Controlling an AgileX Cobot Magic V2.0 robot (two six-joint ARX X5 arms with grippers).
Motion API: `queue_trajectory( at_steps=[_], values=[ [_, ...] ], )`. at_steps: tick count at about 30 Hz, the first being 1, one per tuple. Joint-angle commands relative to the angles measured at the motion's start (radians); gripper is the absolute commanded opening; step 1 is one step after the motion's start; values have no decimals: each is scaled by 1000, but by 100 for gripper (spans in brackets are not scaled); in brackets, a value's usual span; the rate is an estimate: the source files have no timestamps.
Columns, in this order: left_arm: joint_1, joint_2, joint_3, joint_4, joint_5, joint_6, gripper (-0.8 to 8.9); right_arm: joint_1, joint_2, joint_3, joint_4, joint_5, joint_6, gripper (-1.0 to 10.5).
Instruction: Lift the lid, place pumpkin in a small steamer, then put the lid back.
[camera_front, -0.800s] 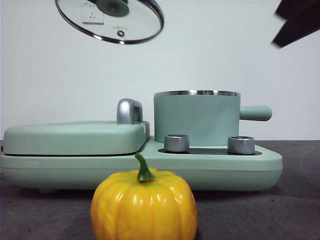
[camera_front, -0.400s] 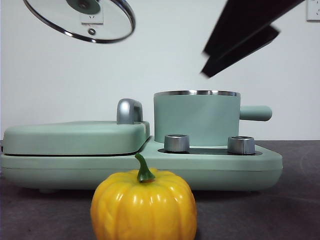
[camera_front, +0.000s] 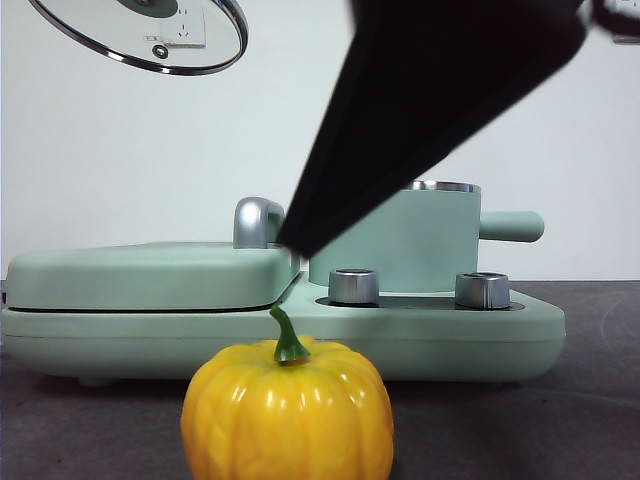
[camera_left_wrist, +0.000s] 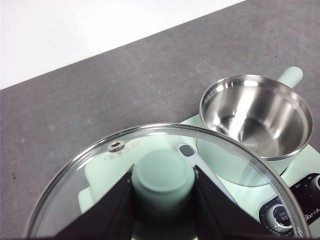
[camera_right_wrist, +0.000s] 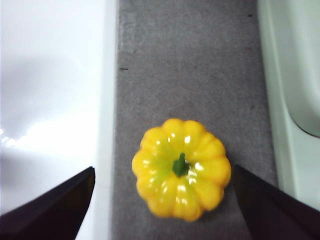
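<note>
The clear glass lid (camera_front: 140, 35) hangs high at the upper left, tilted. My left gripper (camera_left_wrist: 162, 195) is shut on its mint-green knob (camera_left_wrist: 162, 175). The small steamer (camera_front: 440, 245) stands uncovered on the appliance, and its steel inside (camera_left_wrist: 255, 117) holds nothing. The yellow-orange pumpkin (camera_front: 287, 410) sits upright on the dark table in front of the appliance. My right gripper (camera_front: 300, 232) comes down from the upper right as a big dark shape and covers part of the steamer. In the right wrist view it (camera_right_wrist: 164, 169) is open above the pumpkin (camera_right_wrist: 181, 167), with a jaw on either side and not touching it.
The wide mint-green base (camera_front: 300, 335) carries two silver knobs (camera_front: 353, 286) in front of the steamer. A flat mint-green cover (camera_front: 150, 275) with a chrome handle (camera_front: 255, 222) lies on its left half. A white surface (camera_right_wrist: 50, 100) borders the dark table beside the pumpkin.
The right arm has swung down and to the left, from the top right corner to in front of the steamer. The lid has drifted further left and up.
</note>
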Motion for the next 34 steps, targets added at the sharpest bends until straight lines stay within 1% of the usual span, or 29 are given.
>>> queue_trajectory(
  at_steps=[1,10,26,28,31,34],
  values=[
    [-5,-4,25,27,1,4,10,20,49,17,34,19,-8,462],
    [3,-4,25,29,1,7,10,24,151,17,74,58,-14,487],
    [10,-4,25,54,1,6,10,25,219,17,79,67,-9,485],
    [10,-4,25,54,1,6,10,24,219,17,78,63,5,451],
    [10,-4,25,53,1,6,10,24,219,17,65,57,9,360],
    [10,-4,25,53,1,5,10,24,219,17,55,57,18,354]
  ],
)
